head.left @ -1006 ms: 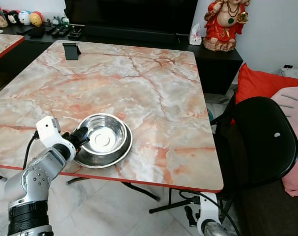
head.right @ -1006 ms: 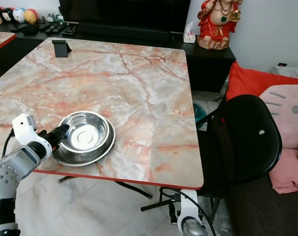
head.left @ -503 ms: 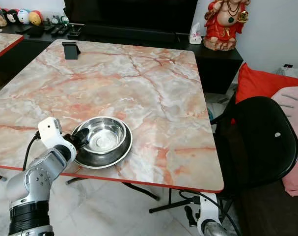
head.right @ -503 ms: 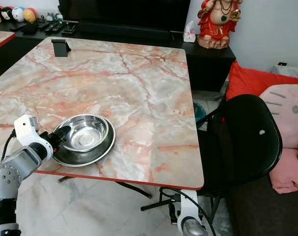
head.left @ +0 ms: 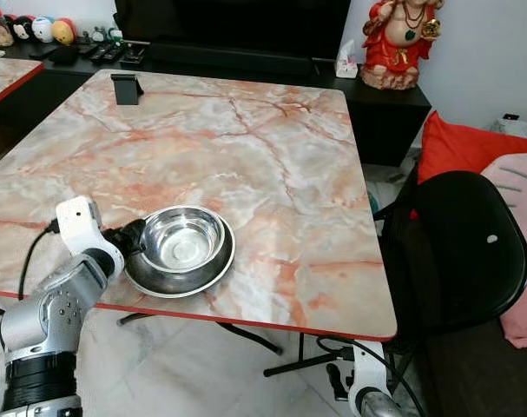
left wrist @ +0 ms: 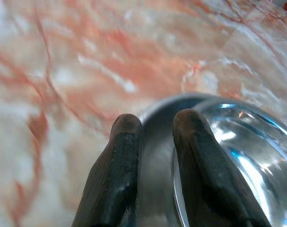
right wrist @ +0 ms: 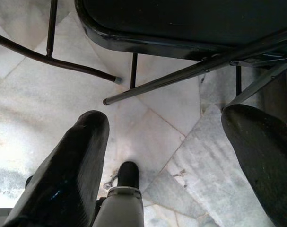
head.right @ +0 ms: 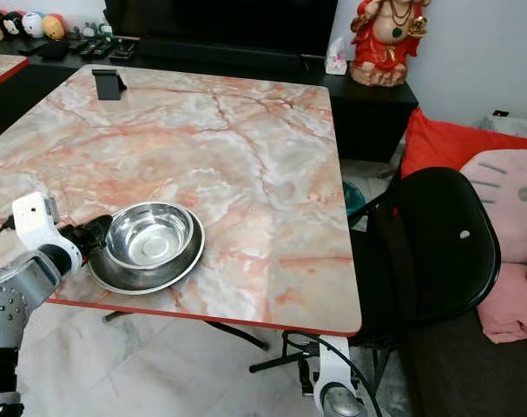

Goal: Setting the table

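A shiny steel bowl [head.left: 183, 239] rests in a steel plate [head.left: 213, 271] near the front left edge of the marble table [head.left: 272, 148]. My left gripper [head.left: 131, 238] lies low at the plate's left rim, just left of the bowl. In the left wrist view its fingers [left wrist: 126, 142] stand a narrow gap apart, with the plate showing between them and the bowl [left wrist: 238, 156] beside one finger. My right gripper [right wrist: 167, 118] hangs open above the floor tiles by the chair legs.
A black chair [head.left: 458, 243] stands at the table's right side, with a red cushion [head.left: 463, 143] behind it. A small black stand [head.left: 125, 89] sits at the table's far left. A red statue [head.left: 398, 39] is on the dark cabinet beyond.
The bowl, tilted up at its left rim half a second ago, now sits level in the plate. My left gripper has drawn back a little to the left.
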Controlling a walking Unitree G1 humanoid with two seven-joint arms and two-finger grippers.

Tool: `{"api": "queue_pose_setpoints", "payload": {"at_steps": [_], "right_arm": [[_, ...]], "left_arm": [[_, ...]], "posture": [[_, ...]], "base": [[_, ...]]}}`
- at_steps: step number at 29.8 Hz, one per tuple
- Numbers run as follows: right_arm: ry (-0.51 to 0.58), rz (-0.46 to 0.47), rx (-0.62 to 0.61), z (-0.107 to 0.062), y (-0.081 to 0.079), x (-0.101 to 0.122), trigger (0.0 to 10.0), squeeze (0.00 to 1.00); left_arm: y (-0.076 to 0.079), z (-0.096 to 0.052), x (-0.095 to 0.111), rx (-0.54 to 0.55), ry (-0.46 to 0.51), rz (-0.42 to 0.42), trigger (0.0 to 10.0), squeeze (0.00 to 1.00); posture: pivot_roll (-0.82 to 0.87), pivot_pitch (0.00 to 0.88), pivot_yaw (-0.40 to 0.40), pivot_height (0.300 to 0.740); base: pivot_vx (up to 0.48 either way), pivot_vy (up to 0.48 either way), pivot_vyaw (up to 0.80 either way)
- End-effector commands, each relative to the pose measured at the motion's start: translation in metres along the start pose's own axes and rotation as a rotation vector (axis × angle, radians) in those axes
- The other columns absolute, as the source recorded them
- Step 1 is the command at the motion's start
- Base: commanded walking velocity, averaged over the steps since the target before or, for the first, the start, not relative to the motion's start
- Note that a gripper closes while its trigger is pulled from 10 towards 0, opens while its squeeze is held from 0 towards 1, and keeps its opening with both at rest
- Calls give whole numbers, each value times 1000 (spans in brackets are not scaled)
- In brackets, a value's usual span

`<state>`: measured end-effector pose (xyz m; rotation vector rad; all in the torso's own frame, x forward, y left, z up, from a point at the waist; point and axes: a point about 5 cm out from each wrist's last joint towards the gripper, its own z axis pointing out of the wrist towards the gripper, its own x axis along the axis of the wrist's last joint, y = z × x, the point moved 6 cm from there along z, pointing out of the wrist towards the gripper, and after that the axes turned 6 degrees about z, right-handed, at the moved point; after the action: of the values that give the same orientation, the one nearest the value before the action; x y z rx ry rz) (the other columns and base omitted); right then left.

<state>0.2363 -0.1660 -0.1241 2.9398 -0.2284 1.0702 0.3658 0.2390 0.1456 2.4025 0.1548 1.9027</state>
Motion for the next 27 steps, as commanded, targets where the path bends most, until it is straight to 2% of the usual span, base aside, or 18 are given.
{"api": "queue_pose_setpoints", "payload": {"at_steps": [1,2,3,5,7,8,11,13,17,20,25,27], "right_arm": [[-3,-10,0,0,1,1,10000,0],[-3,-10,0,0,1,1,10000,0],[-3,-10,-1,0,1,0,10000,0],[-3,-10,-1,0,1,0,10000,0],[-1,-8,-5,0,1,0,10000,0],[-1,-8,-5,0,1,0,10000,0],[-1,-9,-6,0,1,-1,10000,0],[-2,-9,-7,0,1,-2,10000,0],[-3,-9,-11,-1,2,-3,10000,0],[-4,-9,-15,-1,2,-4,10000,0],[-7,-9,-16,-1,2,-5,10000,0],[-8,-11,-15,-1,2,-5,10000,0]], "left_arm": [[16,-2,30,-49,123,42,10000,0],[17,-2,32,-52,130,36,10000,0],[21,-4,41,-66,186,88,10000,0],[23,-5,44,-72,206,111,10000,0],[35,-9,52,-83,290,279,10000,0],[35,-9,52,-83,290,279,10000,0],[45,-11,51,-90,338,382,10000,0],[57,-15,48,-108,389,441,10000,0],[65,-18,46,-102,443,408,10000,0],[62,-22,42,-66,474,355,10000,0],[62,-21,30,-74,458,379,10000,0],[63,-18,23,-98,429,350,10000,0]], "posture": [[-24,0,-71,740],[-24,0,-71,740],[-27,0,-71,740],[-27,0,-71,740],[-26,0,-70,740],[-26,0,-70,740],[-28,0,-68,740],[-30,0,-68,740],[-29,0,-68,740],[-33,0,-66,740],[-26,0,-66,740],[-26,0,-65,740]], "base": [[0,0,0],[0,0,0],[0,0,0],[0,0,0],[0,0,0],[0,0,0],[0,0,0],[0,0,0],[0,0,0],[0,0,0],[0,0,0],[0,0,0]]}}
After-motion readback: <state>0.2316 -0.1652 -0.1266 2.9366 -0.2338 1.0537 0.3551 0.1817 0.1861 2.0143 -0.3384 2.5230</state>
